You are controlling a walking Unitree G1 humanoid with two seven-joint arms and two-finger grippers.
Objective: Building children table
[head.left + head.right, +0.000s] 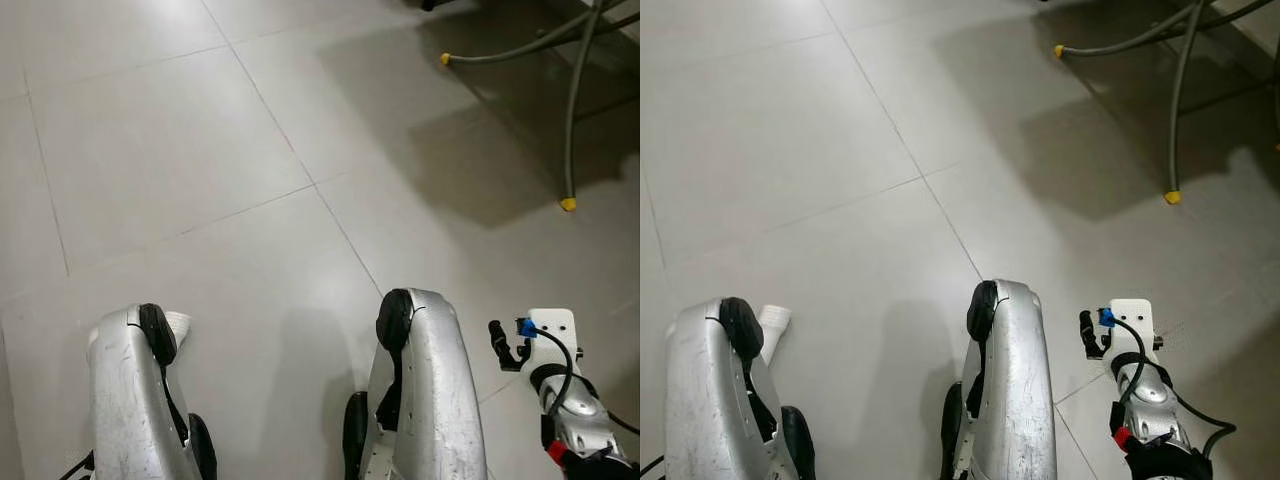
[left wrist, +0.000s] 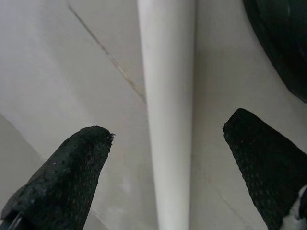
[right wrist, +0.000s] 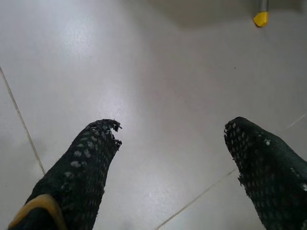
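Below the head camera lies a pale tiled floor (image 1: 180,150), with the robot's two silver legs (image 1: 430,400) cut off at the lower edge of the view. A white tube (image 2: 168,120), likely a table leg, pokes out from behind the left leg; only its open end (image 1: 773,322) can be seen there, the rest being hidden by the leg. Seen from the left wrist, the tube runs lengthwise straight between the left gripper (image 2: 165,139), its long axis in line with the fingers, and both of its ends are cut off by the frame. Those fingers (image 2: 72,167) stand wide apart on either side of it; whether the tube is gripped further back is hidden.

The right gripper (image 3: 172,139) hangs over bare floor with its jaws wide and nothing between them. The right arm (image 1: 560,390) shows beside the right leg, partly cut off at the corner.

Near the floor's far right corner stands a grey metal frame (image 1: 570,110) with yellow feet (image 1: 568,204), its upper part out of view and in shadow.
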